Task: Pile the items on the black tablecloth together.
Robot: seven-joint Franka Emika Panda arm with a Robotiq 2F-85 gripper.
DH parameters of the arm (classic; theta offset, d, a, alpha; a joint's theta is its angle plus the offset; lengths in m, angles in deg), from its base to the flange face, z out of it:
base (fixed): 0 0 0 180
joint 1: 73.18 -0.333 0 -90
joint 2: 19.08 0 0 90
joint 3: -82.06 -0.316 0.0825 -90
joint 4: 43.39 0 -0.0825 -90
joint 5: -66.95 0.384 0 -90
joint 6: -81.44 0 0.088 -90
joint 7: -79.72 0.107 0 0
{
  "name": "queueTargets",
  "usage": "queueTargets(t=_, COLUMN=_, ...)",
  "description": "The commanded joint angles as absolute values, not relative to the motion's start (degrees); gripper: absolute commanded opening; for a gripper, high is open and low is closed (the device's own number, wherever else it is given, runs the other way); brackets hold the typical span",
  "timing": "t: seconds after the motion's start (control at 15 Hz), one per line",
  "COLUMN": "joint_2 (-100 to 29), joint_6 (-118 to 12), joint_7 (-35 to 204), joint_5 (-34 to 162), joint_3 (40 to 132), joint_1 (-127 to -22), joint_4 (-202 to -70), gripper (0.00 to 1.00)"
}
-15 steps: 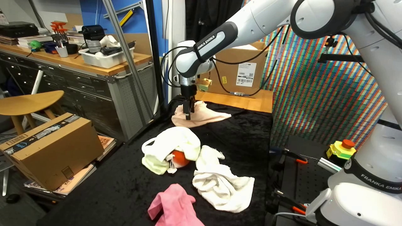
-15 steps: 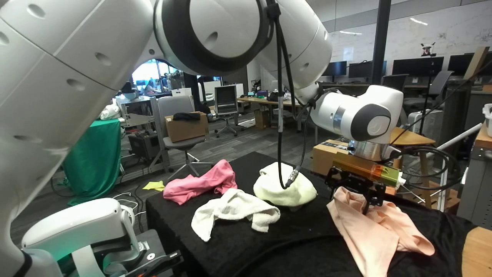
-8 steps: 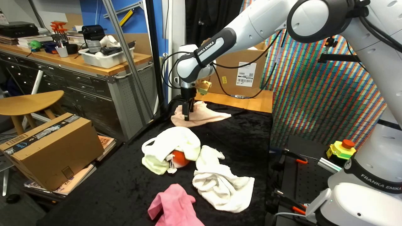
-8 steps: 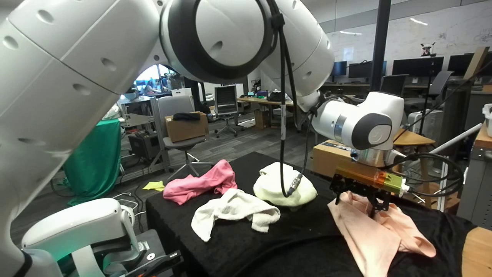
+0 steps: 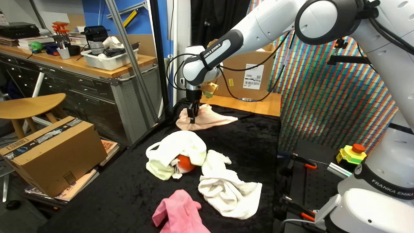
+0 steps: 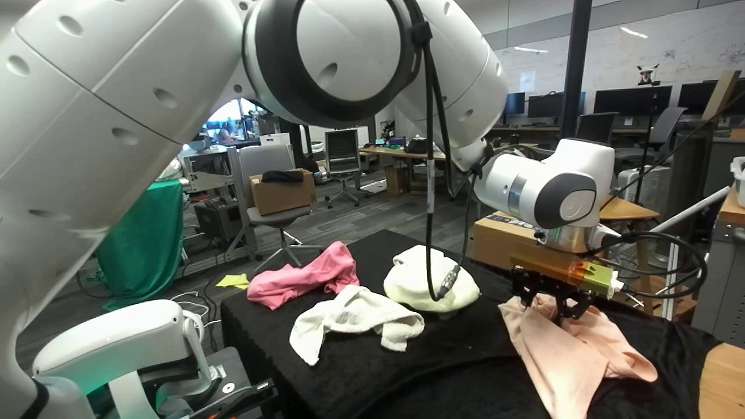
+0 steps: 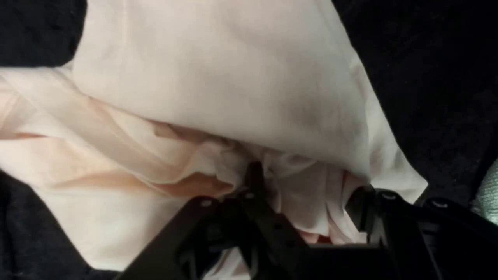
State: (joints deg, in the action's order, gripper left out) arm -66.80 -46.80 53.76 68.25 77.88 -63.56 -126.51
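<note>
A peach cloth (image 5: 216, 119) lies crumpled on the black tablecloth (image 5: 129, 184) at its far end. My gripper (image 6: 543, 314) points down into it in both exterior views. In the wrist view the gripper (image 7: 307, 182) has its jaws apart, folds of the peach cloth (image 7: 218, 77) bunched between them; whether both fingers press on it I cannot tell. The pale yellow cloth (image 5: 181, 145) partly covers a round orange-red thing (image 5: 185, 164). Touching or close beside it is a white towel (image 5: 233, 194). A pink cloth (image 5: 181, 213) rests nearer that camera.
Behind the tablecloth a large cardboard box (image 5: 245, 74) stands on bare wood. A metal post (image 5: 132, 58) and a grey cabinet (image 5: 139, 106) rise beside the table. The arm's cable (image 6: 430, 233) hangs in front of the pale yellow cloth.
The arm has sunk a little, bringing the gripper lower into the peach cloth. Its fingers have come closer together, and the cloth has shifted slightly. The other items stay where they were.
</note>
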Motion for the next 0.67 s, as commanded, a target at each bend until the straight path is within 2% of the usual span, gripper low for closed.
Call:
queueTargets(t=0.0, joint_2=-65.36, joint_6=-47.17, joint_7=55.16, joint_5=67.70, joint_3=78.24, joint_1=-64.10, joint_4=-127.14, gripper=0.20)
queueTargets(t=0.07, joint_2=-64.76, joint_6=-47.24, joint_7=55.20, joint_5=67.71, joint_3=78.22, joint_1=-64.09, joint_4=-127.56, gripper=0.13)
queueTargets(t=0.27, joint_2=-61.59, joint_6=-47.60, joint_7=55.24, joint_5=67.19, joint_3=78.50, joint_1=-64.30, joint_4=-129.63, gripper=0.07)
queueTargets(t=0.4, joint_2=-59.05, joint_6=-47.39, joint_7=54.83, joint_5=66.96, joint_3=78.46, joint_1=-64.26, joint_4=-131.24, gripper=0.11)
queueTargets(t=0.6, joint_2=-54.36, joint_6=-47.77, joint_7=54.71, joint_5=66.45, joint_3=78.58, joint_1=-64.38, joint_4=-134.68, gripper=0.11)
